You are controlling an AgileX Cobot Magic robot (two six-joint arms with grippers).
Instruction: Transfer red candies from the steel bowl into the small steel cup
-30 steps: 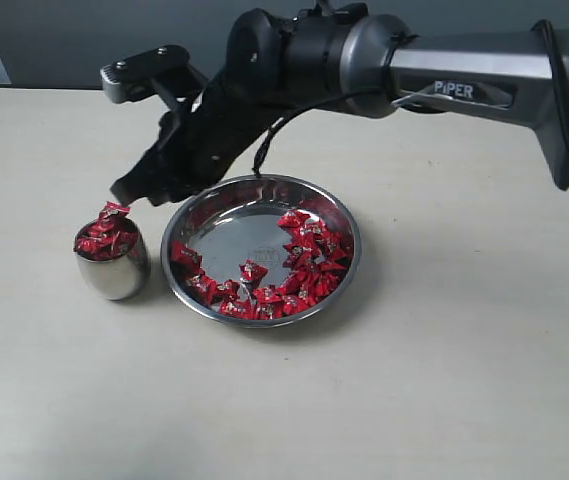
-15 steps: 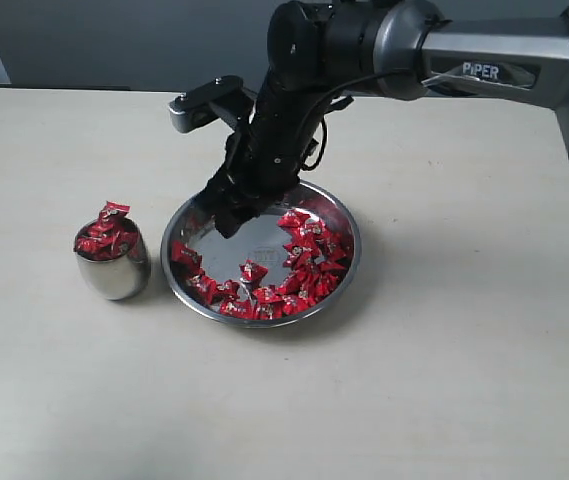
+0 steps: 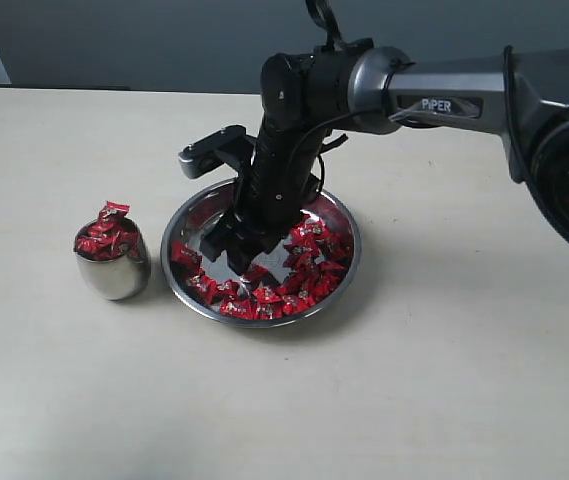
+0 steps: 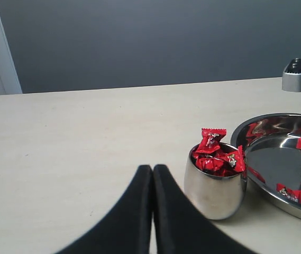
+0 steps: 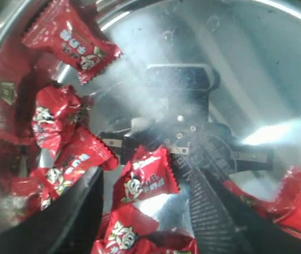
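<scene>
the candies [image 3: 299, 262] lie mostly along the near and right side of the bowl [image 3: 336, 208] on the table [image 3: 444, 380]. more are heaped above the rim of the cup [image 3: 114, 272], just left of the bowl. the right claw [image 3: 236, 243] is above the candies in the bowl, jaws wide apart, nothing gripped. its wrist view shows one candy [image 5: 146, 179] lying flat between the fingers [image 5: 213, 217]. to pick well, lower until the tips nearly meet the steel, keep that wrapper centred, and close on its body rather than a crinkled edge, clear of neighbours. the cup looks full, so a dropped candy may roll off. the left claw [image 4: 153, 177] sits shut and empty well away from the cup.
</scene>
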